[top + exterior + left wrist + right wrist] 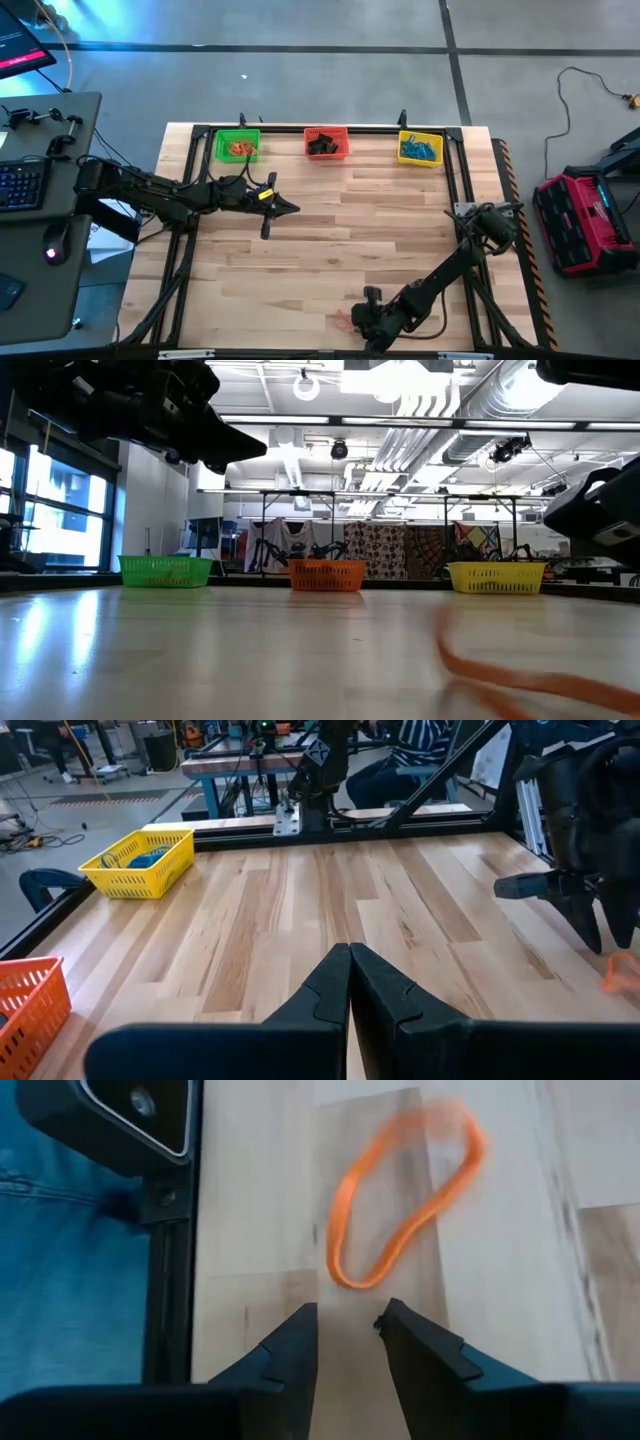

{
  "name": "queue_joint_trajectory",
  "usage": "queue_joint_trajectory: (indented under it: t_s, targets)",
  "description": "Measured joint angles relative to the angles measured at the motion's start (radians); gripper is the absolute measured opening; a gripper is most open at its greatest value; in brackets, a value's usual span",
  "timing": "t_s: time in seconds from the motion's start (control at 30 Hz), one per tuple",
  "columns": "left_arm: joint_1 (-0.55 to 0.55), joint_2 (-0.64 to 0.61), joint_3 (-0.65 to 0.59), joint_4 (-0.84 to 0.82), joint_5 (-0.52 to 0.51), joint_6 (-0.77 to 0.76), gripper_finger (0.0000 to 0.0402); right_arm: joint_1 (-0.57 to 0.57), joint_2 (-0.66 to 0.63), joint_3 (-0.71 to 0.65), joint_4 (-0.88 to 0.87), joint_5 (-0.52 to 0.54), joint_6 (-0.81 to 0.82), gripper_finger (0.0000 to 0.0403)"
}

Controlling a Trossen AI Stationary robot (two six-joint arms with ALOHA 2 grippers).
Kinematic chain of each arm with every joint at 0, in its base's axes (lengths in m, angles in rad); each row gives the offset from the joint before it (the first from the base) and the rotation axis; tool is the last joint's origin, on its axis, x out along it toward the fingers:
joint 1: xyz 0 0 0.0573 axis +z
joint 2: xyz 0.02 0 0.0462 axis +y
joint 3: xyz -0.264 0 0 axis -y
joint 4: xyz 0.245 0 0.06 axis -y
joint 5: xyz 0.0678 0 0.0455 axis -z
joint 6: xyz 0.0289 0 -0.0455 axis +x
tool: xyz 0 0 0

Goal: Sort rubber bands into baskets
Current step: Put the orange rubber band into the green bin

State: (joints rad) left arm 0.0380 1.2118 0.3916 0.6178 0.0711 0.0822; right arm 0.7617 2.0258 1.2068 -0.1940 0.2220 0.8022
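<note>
The right pincer [346,1342] is hovering low over the near edge of the wooden surface [350,240], its two dark fingers [290,1355] standing a narrow gap apart and holding nothing. Just beyond the fingertips an orange rubber band [400,1210] is lying flat on the wood as a long, bent loop, apart from the fingers and close to the dark frame rail [165,1280] that is bordering the surface. In the low view the same band is showing as a blurred orange streak [520,678] in the foreground. The left pincer [290,208] is hanging over the far left part of the surface, near the green basket [237,146], with its fingers [320,995] pressed together and nothing between them. Three baskets are sitting in a row along the far edge: the green one on the left, holding orange bands [238,149], the red-orange basket [326,142] in the middle, holding dark bands [322,146], and the yellow basket [420,148] on the right, holding blue bands [420,151]. The baskets are standing well apart from each other and well apart from the loose band. From the left wrist view the right arm [585,840] is showing farther off, bent down over the surface.
</note>
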Motion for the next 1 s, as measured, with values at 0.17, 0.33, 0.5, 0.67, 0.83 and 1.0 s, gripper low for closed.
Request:
queue_joint_trajectory:
  t_s: [0.17,0.33,0.5,0.67,0.83,1.0]
  targets:
    - [0.0,0.0,0.0,0.0,0.0,0.0,0.0,-0.003,0.001,0.0,-0.004,0.023,-0.003,0.0093]
    - [0.0,0.0,0.0,0.0,0.0,0.0,0.0,-0.003,0.003,0.011,-0.005,0.027,-0.004,0.0089]
    - [0.0,0.0,0.0,-0.001,0.0,0.0,0.0,0.0,0.005,0.037,-0.038,0.101,-0.045,0.011]
    - [0.0,0.0,0.0,-0.019,0.0,0.0,0.0,-0.003,0.022,0.037,-0.02,0.085,-0.093,0.0136]
    - [0.0,0.0,0.0,-0.041,0.0,-0.001,0.0,-0.003,0.035,0.037,0.022,0.061,-0.115,0.014]
    - [0.0,0.0,0.0,-0.044,-0.003,-0.001,0.0,-0.005,0.035,0.037,0.025,0.067,-0.13,0.014]
